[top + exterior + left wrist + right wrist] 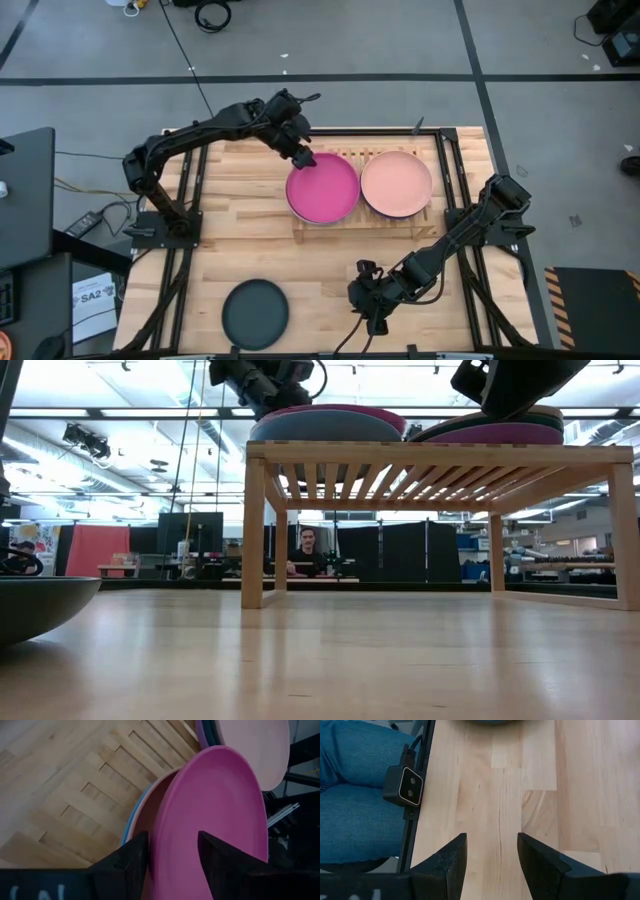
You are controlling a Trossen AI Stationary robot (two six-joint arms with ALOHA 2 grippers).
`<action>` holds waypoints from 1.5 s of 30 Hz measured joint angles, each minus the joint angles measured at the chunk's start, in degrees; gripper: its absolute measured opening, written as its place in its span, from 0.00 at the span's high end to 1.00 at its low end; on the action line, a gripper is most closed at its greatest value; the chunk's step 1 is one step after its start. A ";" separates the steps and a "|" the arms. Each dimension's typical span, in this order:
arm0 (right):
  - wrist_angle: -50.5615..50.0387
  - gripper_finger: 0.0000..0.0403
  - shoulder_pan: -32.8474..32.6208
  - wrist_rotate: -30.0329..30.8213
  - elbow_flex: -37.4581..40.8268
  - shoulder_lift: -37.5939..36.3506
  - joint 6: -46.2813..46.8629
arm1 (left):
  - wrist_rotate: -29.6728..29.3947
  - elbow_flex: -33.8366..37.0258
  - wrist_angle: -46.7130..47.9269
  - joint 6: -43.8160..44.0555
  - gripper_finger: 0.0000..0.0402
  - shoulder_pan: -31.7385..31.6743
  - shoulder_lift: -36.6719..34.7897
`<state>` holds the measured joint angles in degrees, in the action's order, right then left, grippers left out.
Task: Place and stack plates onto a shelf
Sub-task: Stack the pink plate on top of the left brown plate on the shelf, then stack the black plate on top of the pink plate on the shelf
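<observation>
With its fingers spread around the rim of the magenta plate [322, 188] topping the shelf's [362, 218] left stack, the left hand [303, 158] could drag that plate off when retreating. The right hand [372, 318], parted and empty, waits over the near surface [320, 270]; a black plate [255, 313] remains near-left.

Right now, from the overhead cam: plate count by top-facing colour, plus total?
Round matte magenta plate, topping the left stack on the slatted light-wood shelf: 1
Round matte salmon-pink plate, topping the right stack: 1
Round matte charcoal-black plate, alone on the wooden tabletop: 1
Total seen from above: 3; each stack hides further plates beneath.
</observation>
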<state>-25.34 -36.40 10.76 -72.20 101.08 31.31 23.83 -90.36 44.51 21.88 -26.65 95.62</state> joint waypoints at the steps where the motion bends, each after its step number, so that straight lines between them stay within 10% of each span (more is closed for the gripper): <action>1: -0.01 0.56 0.01 -0.01 0.00 0.00 0.00 | 0.00 0.01 0.38 -0.01 0.56 -0.26 -0.14; 23: -0.02 0.56 0.00 0.01 0.00 0.00 0.00 | 1.61 -0.05 15.75 -7.90 0.56 -0.27 -11.96; 45: 0.05 0.56 0.00 0.07 0.00 0.00 0.00 | -24.30 0.05 30.29 -1.39 0.56 27.84 -27.41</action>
<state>-25.30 -36.40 10.83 -72.20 101.08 31.31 -0.47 -90.32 74.81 20.49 1.19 68.21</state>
